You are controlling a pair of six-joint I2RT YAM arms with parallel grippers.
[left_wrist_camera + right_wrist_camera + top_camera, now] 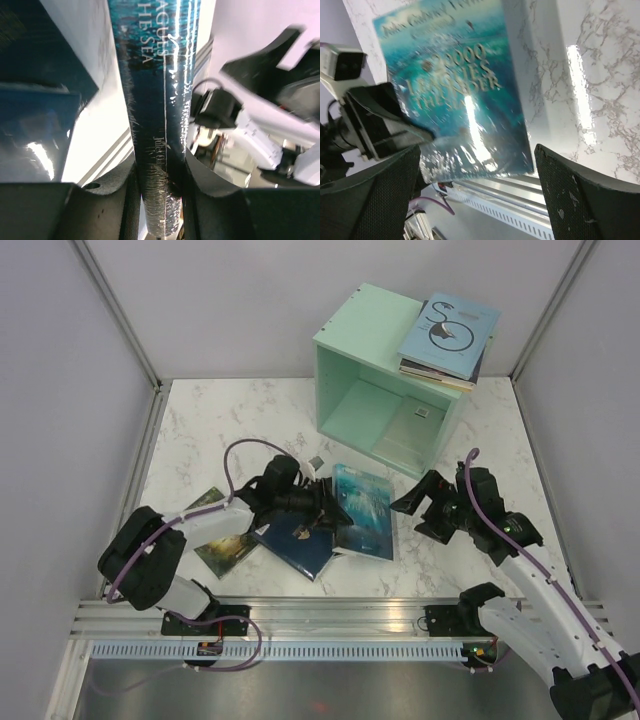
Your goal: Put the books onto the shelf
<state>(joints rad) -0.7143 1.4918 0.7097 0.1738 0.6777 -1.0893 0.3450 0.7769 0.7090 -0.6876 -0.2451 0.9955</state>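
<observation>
The icy blue book (364, 512) with a sea cover is held tilted above the middle of the table. My left gripper (326, 502) is shut on its left edge. In the left wrist view the book's dark spine (159, 150) runs up between the two pads (205, 195). My right gripper (424, 504) stands open just right of the book, not touching it. In the right wrist view the book's cover (455, 85) fills the space ahead of the wide jaws. A navy book (294, 542) and a green-gold book (226, 544) lie flat under the left arm. The mint-green shelf (350, 350) stands at the back, open face toward me.
A stack of books (450, 332), topped by a light blue one with a black swirl, lies on the shelf's roof. A pale book (412, 426) lies on the shelf's floor. Grey walls close in the table. A metal rail (330, 625) runs along the near edge.
</observation>
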